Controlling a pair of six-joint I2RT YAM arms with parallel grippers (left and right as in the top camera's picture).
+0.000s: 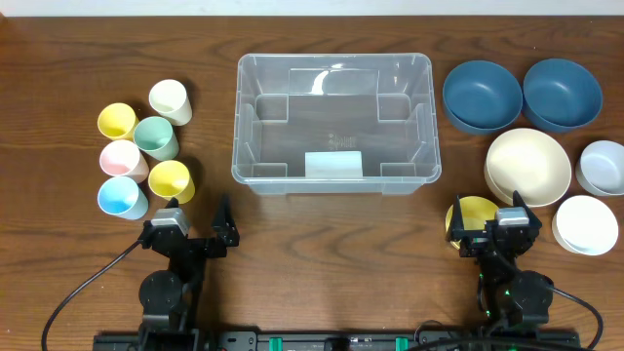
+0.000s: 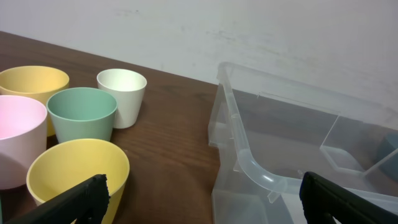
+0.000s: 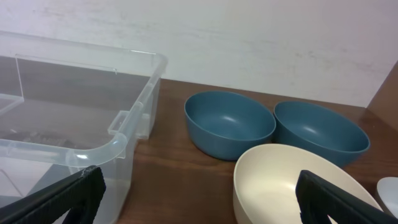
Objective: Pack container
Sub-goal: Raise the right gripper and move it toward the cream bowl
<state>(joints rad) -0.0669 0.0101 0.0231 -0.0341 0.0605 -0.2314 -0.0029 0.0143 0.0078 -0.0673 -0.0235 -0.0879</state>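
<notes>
The clear plastic container [image 1: 239, 117] stands open at the middle back of the table and holds nothing. It also shows in the left wrist view [image 2: 249, 158] and the right wrist view [image 3: 118, 134]. My left gripper [image 1: 191, 226] is open and empty near the front edge, left of the container, with a yellow cup [image 2: 74, 168] by its left finger [image 2: 202, 205]. My right gripper [image 1: 486, 219] is open and empty at the front right, above a yellow bowl [image 1: 472, 209], facing a cream bowl [image 3: 292, 180] [image 3: 199, 205].
Several cups stand in a cluster at the left: white [image 1: 169, 100], yellow [image 1: 117, 121], green [image 1: 155, 137], pink [image 1: 123, 158], blue [image 1: 122, 198]. At the right are two dark blue bowls [image 1: 482, 96] [image 1: 562, 94], a pale blue bowl [image 1: 602, 166] and a white bowl [image 1: 585, 224].
</notes>
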